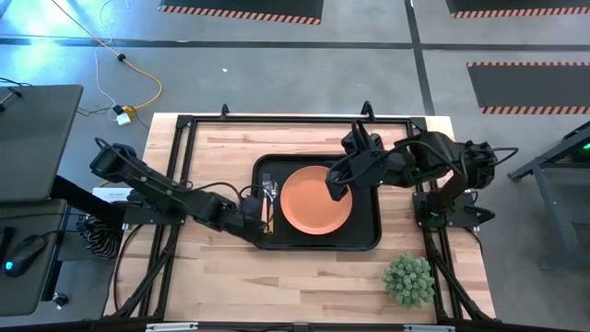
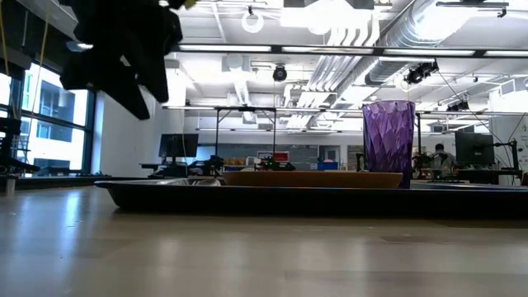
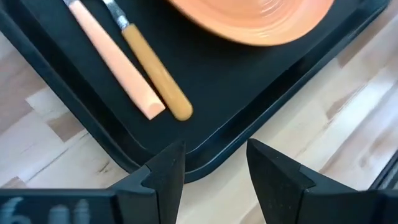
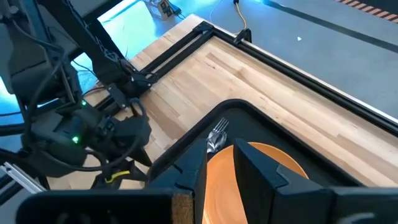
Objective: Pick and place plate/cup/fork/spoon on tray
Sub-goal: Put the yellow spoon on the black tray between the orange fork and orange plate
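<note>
The black tray [image 1: 369,242] lies mid-table. The orange plate [image 1: 309,205] rests flat in it. The fork and the spoon lie side by side at the tray's left end [image 1: 269,198], and their handles, one pale pink and one yellow-brown, rest on the tray floor. The fork's tines show in the right wrist view [image 4: 217,129]. The purple cup [image 2: 388,142] stands upright on the tray, right of the plate; in the high view my right arm hides it. My left gripper [image 3: 211,167] is open and empty above the tray's near left corner. My right gripper [image 4: 219,168] is open and empty above the plate.
A small green potted plant [image 1: 408,278] stands near the table's near right corner. Black frame rails [image 1: 295,120] run along the table's far and side edges. Bare wood [image 1: 304,286] lies between the tray and the near edge.
</note>
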